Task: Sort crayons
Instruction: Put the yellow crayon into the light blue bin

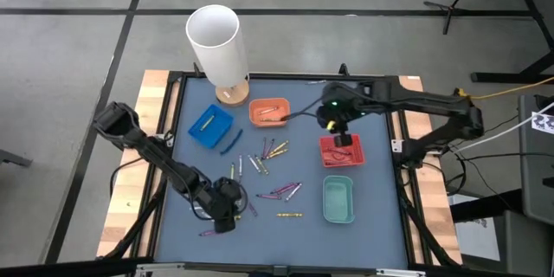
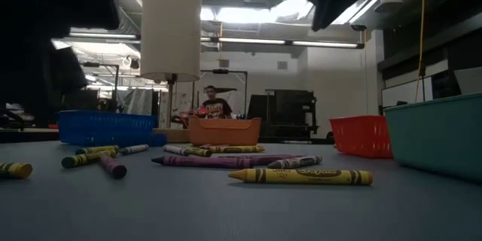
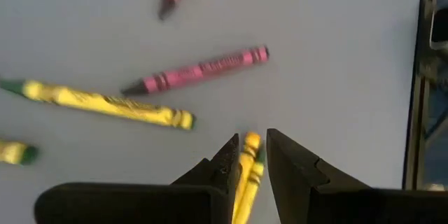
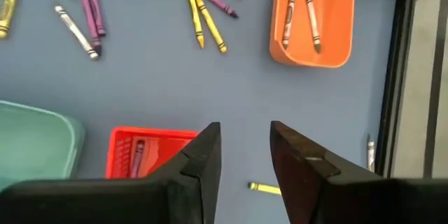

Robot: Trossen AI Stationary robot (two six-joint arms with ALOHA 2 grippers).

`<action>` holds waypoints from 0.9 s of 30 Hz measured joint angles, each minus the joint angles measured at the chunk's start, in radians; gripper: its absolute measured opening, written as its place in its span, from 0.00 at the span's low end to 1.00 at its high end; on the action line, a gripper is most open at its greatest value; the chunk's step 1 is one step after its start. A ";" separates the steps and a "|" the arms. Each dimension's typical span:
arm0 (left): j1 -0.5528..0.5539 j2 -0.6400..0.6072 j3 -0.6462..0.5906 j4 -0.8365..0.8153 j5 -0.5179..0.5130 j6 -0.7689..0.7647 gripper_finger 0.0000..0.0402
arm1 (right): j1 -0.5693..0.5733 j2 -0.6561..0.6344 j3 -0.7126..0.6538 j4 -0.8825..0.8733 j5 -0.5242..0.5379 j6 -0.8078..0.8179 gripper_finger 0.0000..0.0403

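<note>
Several crayons (image 1: 270,163), yellow, magenta and pale, lie scattered flat on the blue mat's middle. Two pale crayons (image 4: 301,21) lie in the orange tray (image 1: 269,111), and one lies in the red tray (image 4: 136,155). My left gripper (image 1: 227,211) is low over the mat's near left part, part open above two yellow crayons (image 3: 246,175); a magenta crayon (image 3: 199,70) and another yellow one (image 3: 105,103) lie on the mat beyond it. My right gripper (image 4: 243,124) hangs high over the mat beside the red tray (image 1: 341,151), open, with nothing between its fingers. My left gripper holds nothing between its two fingers. The two yellow crayons lie on the mat below the fingertips. The fingers slant down toward the mat.
A blue tray (image 1: 210,126) stands at the far left, a green tray (image 1: 338,199) at the near right. A tall white cylinder (image 1: 216,39) on a wooden foot stands at the far edge. A short yellow crayon (image 4: 262,188) lies on the mat under my right gripper.
</note>
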 joint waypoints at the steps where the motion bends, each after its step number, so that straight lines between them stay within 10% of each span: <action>1: 0.000 0.002 0.000 -0.001 0.007 0.000 0.15 | 0.005 -0.021 -0.021 0.001 0.000 0.009 0.30; 27: 0.000 0.002 0.000 -0.051 0.001 0.008 0.29 | 0.004 -0.363 -0.438 0.232 0.038 0.196 0.30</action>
